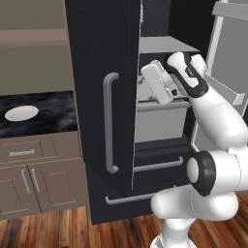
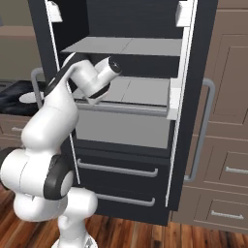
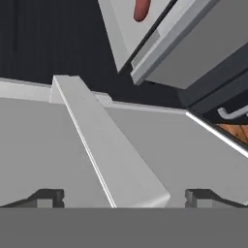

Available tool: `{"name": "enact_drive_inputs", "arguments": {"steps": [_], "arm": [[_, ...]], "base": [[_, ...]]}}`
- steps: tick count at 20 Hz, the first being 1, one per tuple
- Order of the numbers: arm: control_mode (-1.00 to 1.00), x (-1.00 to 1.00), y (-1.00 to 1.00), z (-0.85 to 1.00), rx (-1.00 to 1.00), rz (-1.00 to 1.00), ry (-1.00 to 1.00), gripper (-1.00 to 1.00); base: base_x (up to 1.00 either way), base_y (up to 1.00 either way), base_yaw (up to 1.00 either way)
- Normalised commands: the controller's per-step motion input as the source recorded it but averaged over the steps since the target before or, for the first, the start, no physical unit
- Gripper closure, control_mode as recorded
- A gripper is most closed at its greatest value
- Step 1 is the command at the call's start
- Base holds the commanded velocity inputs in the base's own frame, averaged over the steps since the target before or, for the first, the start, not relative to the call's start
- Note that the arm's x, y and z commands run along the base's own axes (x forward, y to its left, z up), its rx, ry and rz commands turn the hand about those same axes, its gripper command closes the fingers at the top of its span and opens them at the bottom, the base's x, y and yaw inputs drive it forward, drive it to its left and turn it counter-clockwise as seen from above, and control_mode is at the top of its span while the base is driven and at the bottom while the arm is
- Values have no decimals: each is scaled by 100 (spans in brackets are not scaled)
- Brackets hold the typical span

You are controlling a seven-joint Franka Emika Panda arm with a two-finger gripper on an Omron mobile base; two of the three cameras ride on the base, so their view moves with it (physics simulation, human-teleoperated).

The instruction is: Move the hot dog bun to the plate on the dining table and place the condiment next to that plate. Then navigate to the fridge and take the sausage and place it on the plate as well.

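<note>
The fridge is matte black, and both of its doors stand open onto grey shelves. My arm reaches into it at middle-shelf height, hand first. In the hand view the end of the slim reddish-brown sausage lies on a pale shelf at the top edge, well beyond the fingertips. My gripper is open with nothing between its fingers. A white ridge of the fridge interior runs just ahead of it. The bun, condiment, red-rimmed plate and dining table are out of view.
A small plain white plate sits on the black marbled worktop left of the fridge, above wooden cabinets. The open left fridge door stands close to the hand's left. Drawer bars cross the fridge's lower part. The floor is wood.
</note>
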Motion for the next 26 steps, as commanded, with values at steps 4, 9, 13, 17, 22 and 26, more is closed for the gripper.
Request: {"name": "enact_drive_inputs", "arguments": {"steps": [4,9,13,17,22,26], "arm": [[-100,-9,41,-9,12,12,-7,-100],[-100,-37,52,-8,9,9,-11,-100],[-100,-50,58,-9,8,7,-11,-100],[-100,-48,60,-6,7,5,-7,-100],[-100,-35,67,0,5,4,-2,-100],[-100,-6,68,1,3,5,2,-100]], "base": [[0,0,0],[0,0,0],[0,0,0],[0,0,0],[0,0,0],[0,0,0]]}}
